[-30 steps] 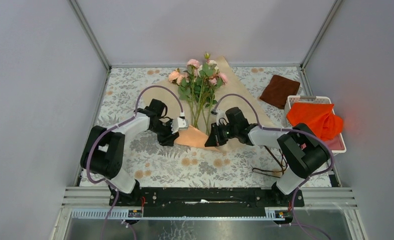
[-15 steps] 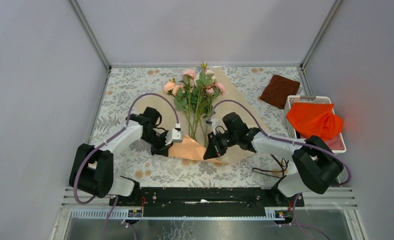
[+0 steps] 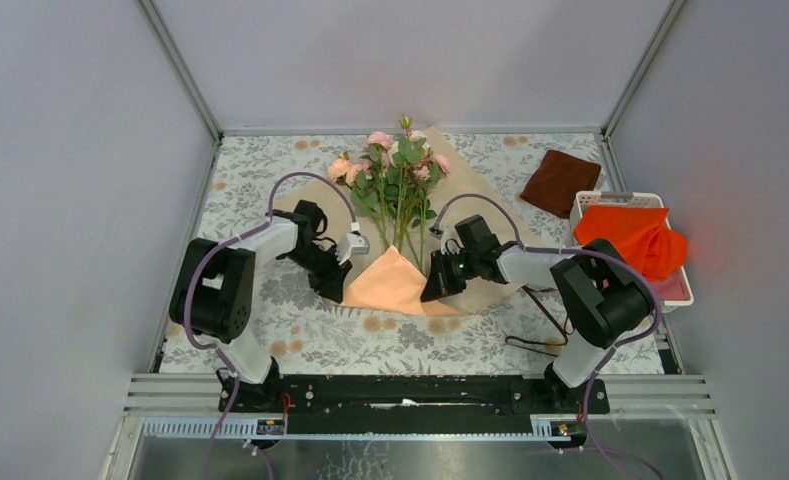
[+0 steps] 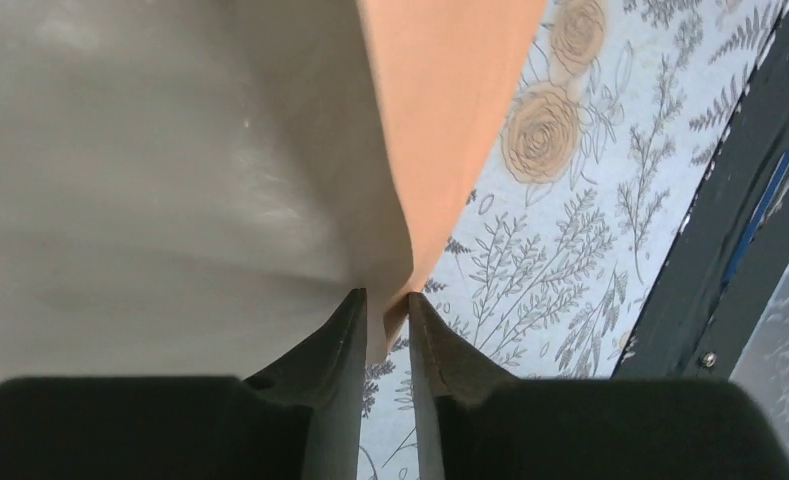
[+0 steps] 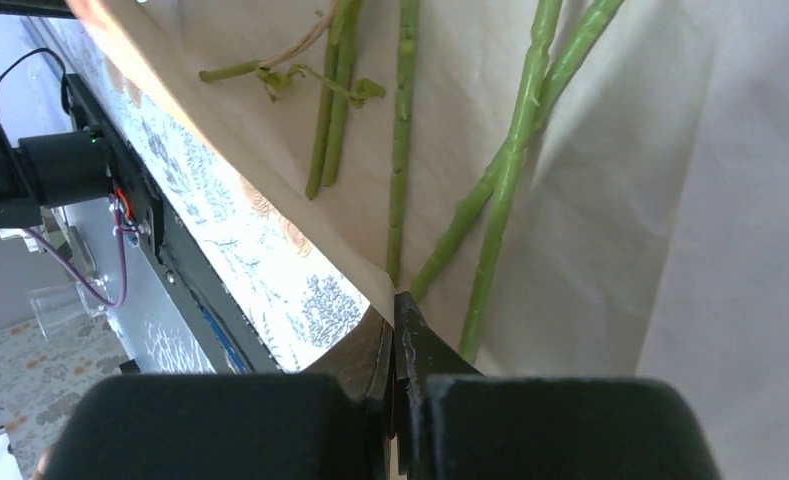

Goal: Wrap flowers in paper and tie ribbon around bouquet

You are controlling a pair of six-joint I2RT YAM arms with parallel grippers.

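Peach-orange paper (image 3: 395, 285) lies in the middle of the table (image 3: 270, 330), tan side up. Its near corner is folded over the stems, showing the peach face as a triangle. The flowers (image 3: 395, 175) rest on the sheet with their pink heads toward the far wall. Their thin green stems (image 5: 400, 150) run down to the fold.

The left gripper (image 4: 388, 310) sits at the fold's left edge with its fingers a sliver apart and the crease between them. Whether it grips the crease or only straddles it cannot be told. The right gripper (image 5: 397, 300) is at the right edge, its fingers pressed together on the paper's rim just beside the stem ends.

The step in hand looks like rolling the sheet into a cone. To do that well, one side should stay pinned while the other carries its edge up and across the stems. The pull should be low and even, so the stems stay bunched and do not slide out. The crease should not be dragged, since thin paper tears at a fold.

The ribbon (image 3: 535, 340) lies loose near the right arm's base, not yet used. Farther right are a brown cloth (image 3: 559, 181) and a basket (image 3: 582, 205) holding an orange cloth (image 3: 630, 240).
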